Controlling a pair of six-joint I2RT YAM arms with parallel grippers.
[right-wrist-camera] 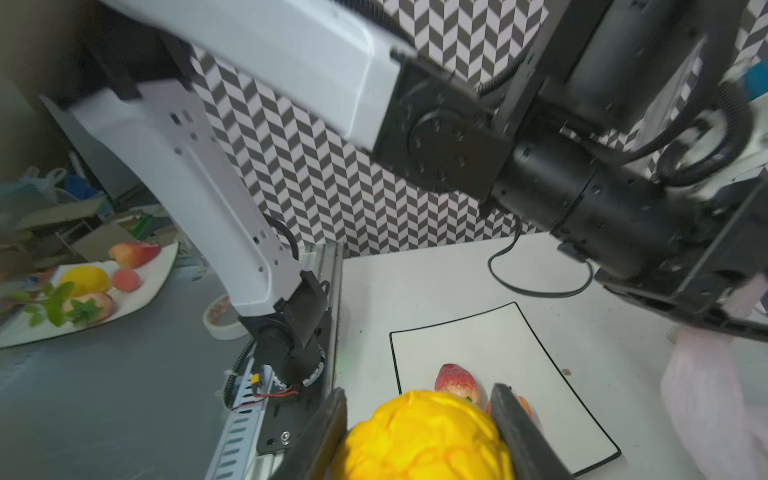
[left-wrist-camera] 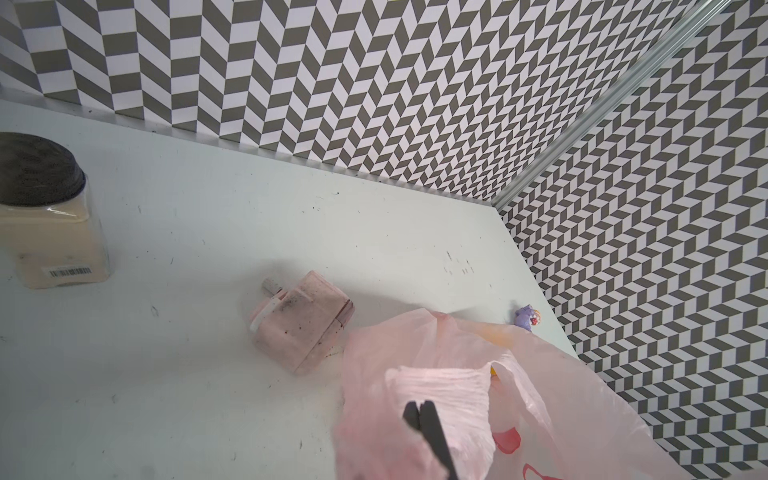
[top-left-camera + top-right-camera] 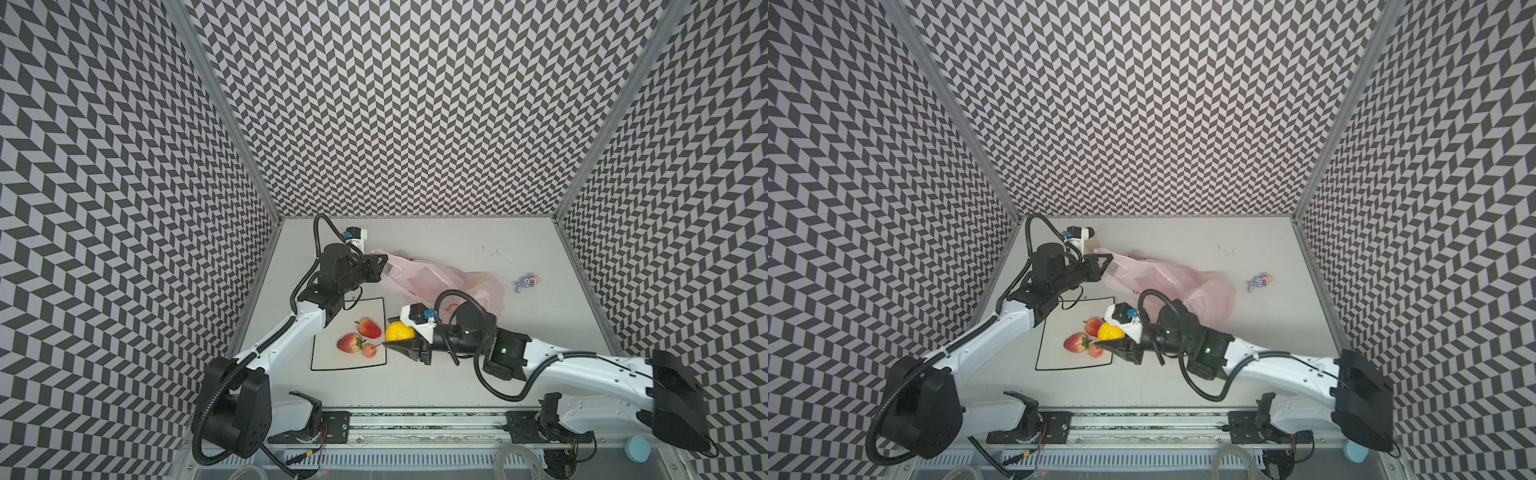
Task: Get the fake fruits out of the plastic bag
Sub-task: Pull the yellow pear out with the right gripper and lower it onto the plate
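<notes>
Two arms reach in from the rail at 6 o'clock. The left arm runs up toward 12 o'clock with its elbow bent and its wrist turned toward 3 o'clock. The left gripper [image 3: 381,266] is closed tight on a pinch of the bag [image 3: 432,278] at the bag's 9 o'clock end. In the left wrist view its fingers [image 2: 415,413] sit pressed together against gathered pink film.

The right arm lies low over the table [image 3: 457,374], forearm pointing to 9 o'clock. The right gripper [image 1: 419,399] is clamped on a yellow fruit [image 3: 400,331] by the 3 o'clock edge of the plate [image 3: 332,361]. Two strawberries [image 3: 369,327] and a peach fruit [image 3: 369,351] lie on the plate.

The bag lies crumpled mid-table, and an orange shape [image 3: 478,277] shows through the film at its 3 o'clock end. A toy [image 3: 525,282] lies apart from the bag, at its 3 o'clock.

The jar [image 2: 50,232], black-lidded, carries a barcode sticker too small to read. The bag has red prints [image 2: 507,440], with no words legible. A grubby pink box [image 2: 301,324] lies near the bag.

The table is pale grey-white, scuffed and flecked with dark specks. Walls [image 3: 415,104] in a black-and-white chevron pattern close three sides, with metal posts at the far corners.
</notes>
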